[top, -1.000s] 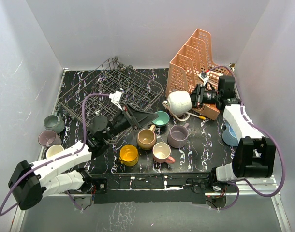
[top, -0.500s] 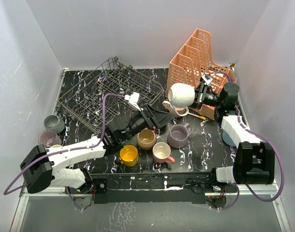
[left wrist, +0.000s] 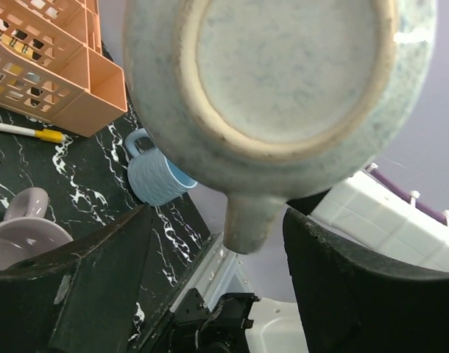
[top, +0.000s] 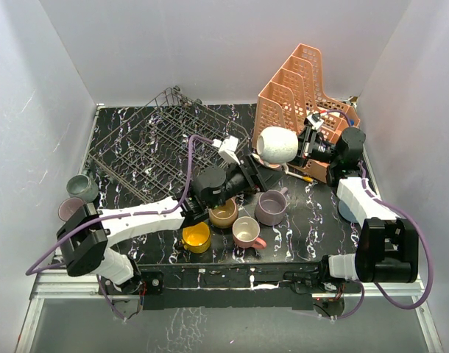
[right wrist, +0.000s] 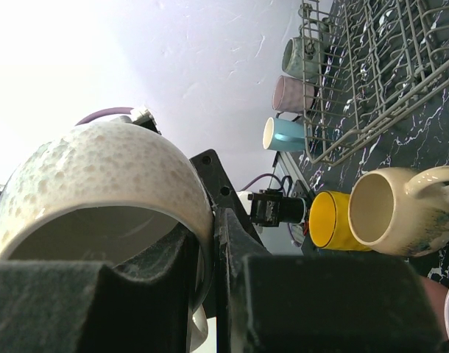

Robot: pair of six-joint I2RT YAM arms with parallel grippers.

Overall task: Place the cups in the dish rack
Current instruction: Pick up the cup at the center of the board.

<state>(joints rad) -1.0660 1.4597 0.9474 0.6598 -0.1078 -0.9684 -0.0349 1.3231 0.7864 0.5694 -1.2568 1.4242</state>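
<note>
Black marbled table [top: 305, 228], white walls. Dish rack [top: 154, 143] sits back left, well apart from the white cup [top: 276, 144], which the right gripper [top: 302, 145] pinches aloft by its rim. Left gripper [top: 254, 169] gapes beneath. Risk: a bump breaks that thin pinch and the cup drops.

White walls [top: 210, 44], black marbled tabletop [top: 305, 220]

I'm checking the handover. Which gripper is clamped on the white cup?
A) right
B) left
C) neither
A: the right gripper pinches the white cup by its wall, while the left gripper sits below it with jaws apart.
</note>
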